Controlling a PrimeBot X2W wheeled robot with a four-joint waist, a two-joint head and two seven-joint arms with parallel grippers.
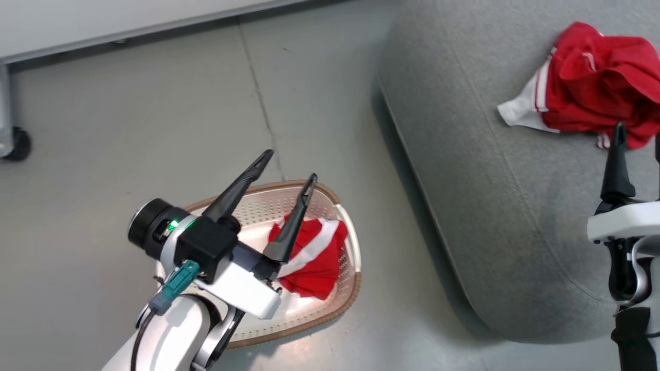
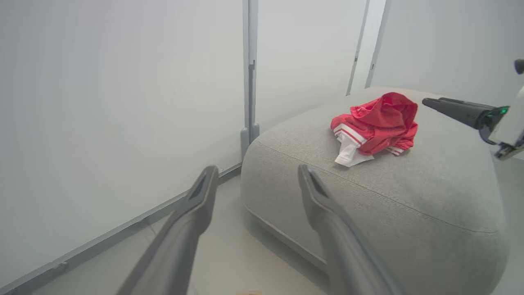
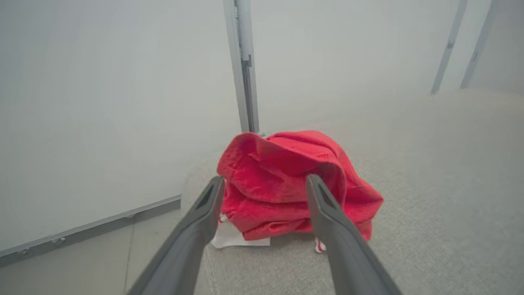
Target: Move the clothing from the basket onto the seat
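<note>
Looks to me like you're halfway through. One red garment (image 1: 593,82) lies crumpled on the seat (image 1: 479,216), well in from the edge. Your right tool (image 3: 265,179) hangs right at the garment's near side, fingers spread wide and gripping nothing, so that drop looks done.

The other red piece (image 1: 309,263), the one with the broad white band, sits in the basket (image 1: 352,288) on the floor, over on the side nearest the seat. Your left tool (image 1: 290,165) is above the basket, also wide open and empty. It's pointing out roughly level towards the seat and wall rather than down into the basket.

Next move as I see it: tip that left wrist down, drop into the basket and pinch a thick fold of the fabric, not a flat bit lying against the smooth bottom. Lift clear of the rim before you swing across, then set it on the seat beside the first one.
</note>
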